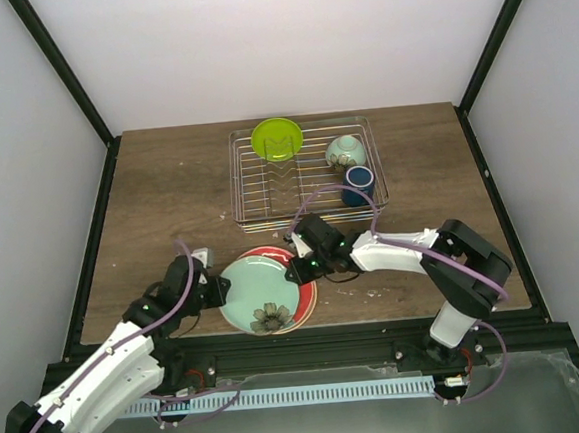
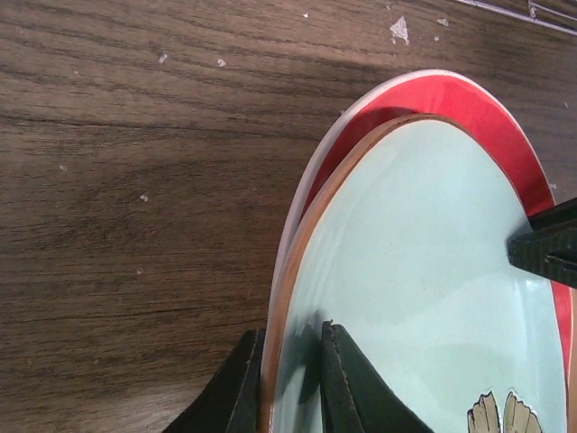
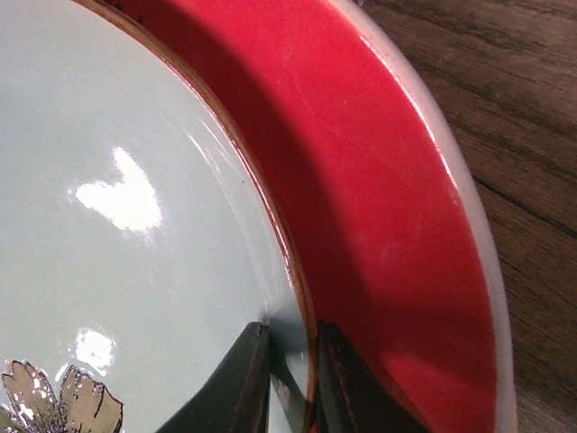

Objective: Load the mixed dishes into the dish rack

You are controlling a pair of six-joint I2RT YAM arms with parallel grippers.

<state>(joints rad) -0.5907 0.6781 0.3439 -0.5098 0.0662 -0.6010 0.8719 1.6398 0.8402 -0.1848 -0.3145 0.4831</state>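
Observation:
A pale teal plate (image 1: 260,291) with a peach-tan rim and a flower print lies on a red plate (image 1: 309,297) at the table's front. My left gripper (image 1: 218,290) is shut on the teal plate's left rim (image 2: 291,329), one finger outside it and one on its face. Across from it, my right gripper (image 1: 296,272) is shut on the same plate's right rim (image 3: 293,325), with the red plate (image 3: 379,180) beneath. The dish rack (image 1: 268,193) behind holds an upright lime-green plate (image 1: 276,138), a mint bowl (image 1: 346,152) and a dark-blue mug (image 1: 358,183).
The wooden table (image 1: 168,206) is bordered by a black frame and white walls. Purple cables loop over both arms. The rack's front wire edge lies just behind the right wrist.

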